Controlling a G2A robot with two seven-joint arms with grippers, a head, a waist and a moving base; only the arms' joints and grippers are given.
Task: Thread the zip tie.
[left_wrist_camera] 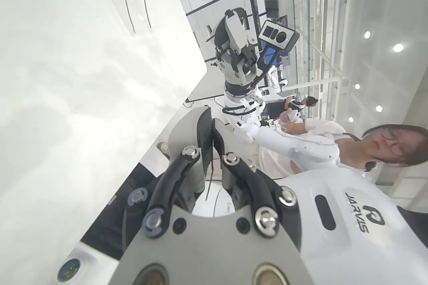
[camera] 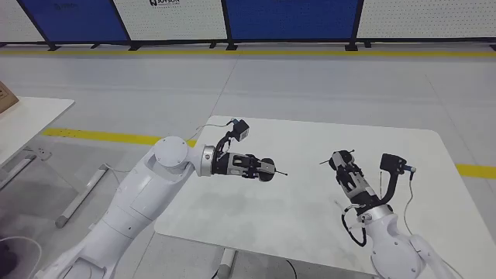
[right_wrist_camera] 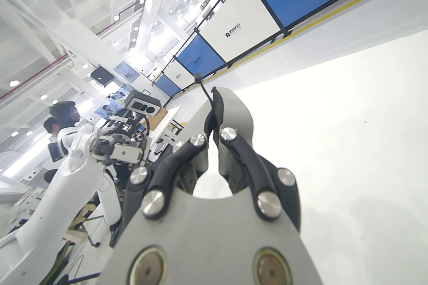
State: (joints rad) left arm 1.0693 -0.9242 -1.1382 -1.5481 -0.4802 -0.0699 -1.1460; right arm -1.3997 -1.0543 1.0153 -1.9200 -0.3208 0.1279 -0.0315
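Right wrist view gives you the zip tie pinched in the right claw, whose pads are pressed together on the strap. The tie's square head end sticks out beside the fingertips. Its long axis runs roughly across the fingers and sticks out on both sides.

In the top view this claw hangs above the 3 o'clock half of the worktop, fingers aimed toward 11 o'clock. Your left claw is also pressed together, nipping a thin black strap. In the top view a short tip pokes out of it toward 3 o'clock, at the right claw, with open space between the two. You cannot tell whether that strap has a head.

Left wrist view also shows two loose ties lying flat on the worktop, parallel and just apart.
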